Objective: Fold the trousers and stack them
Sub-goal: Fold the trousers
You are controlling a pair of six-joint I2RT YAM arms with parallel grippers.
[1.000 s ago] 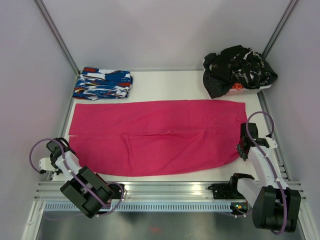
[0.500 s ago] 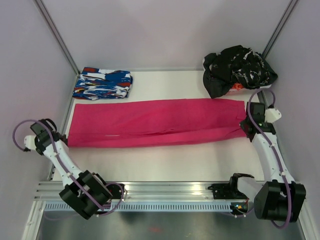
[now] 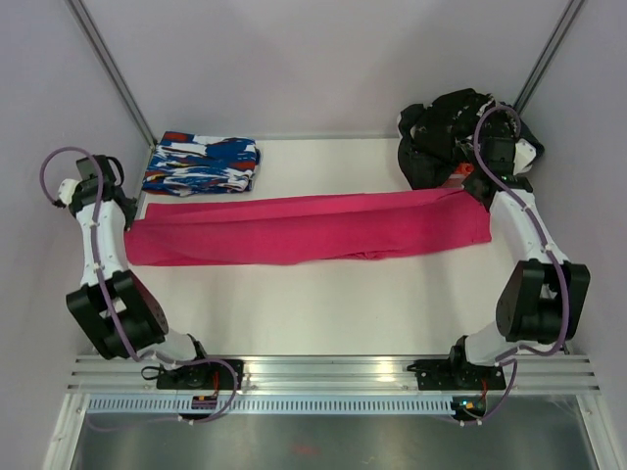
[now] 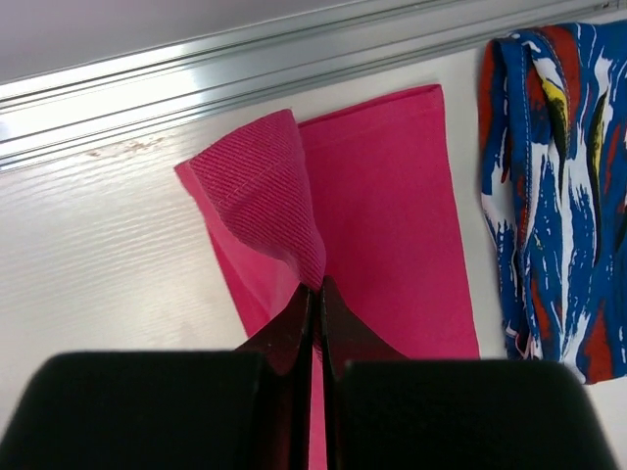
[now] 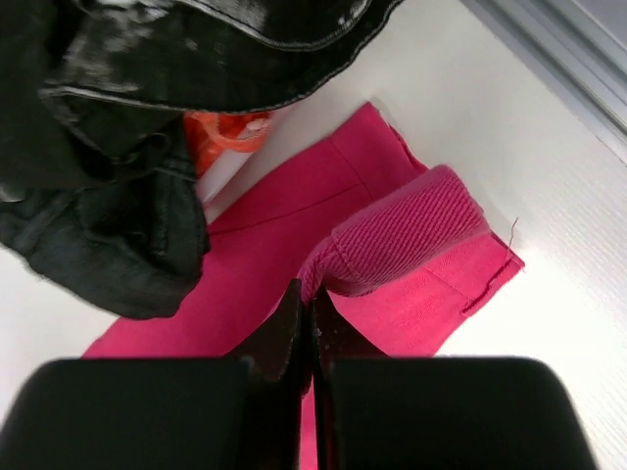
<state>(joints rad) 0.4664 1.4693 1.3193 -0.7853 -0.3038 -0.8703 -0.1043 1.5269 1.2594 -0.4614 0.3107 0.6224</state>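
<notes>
Trousers lay as a long narrow band across the far half of the table. One end was near the patterned garment, the other just beside the black clothes. The lengthwise fold was judged in hand. The left gripper was clamped on a lifted cloth edge at the left end, and the right gripper likewise at the right end. The next move called for laying both edges flat and even, then letting go, before any end-to-end fold.
</notes>
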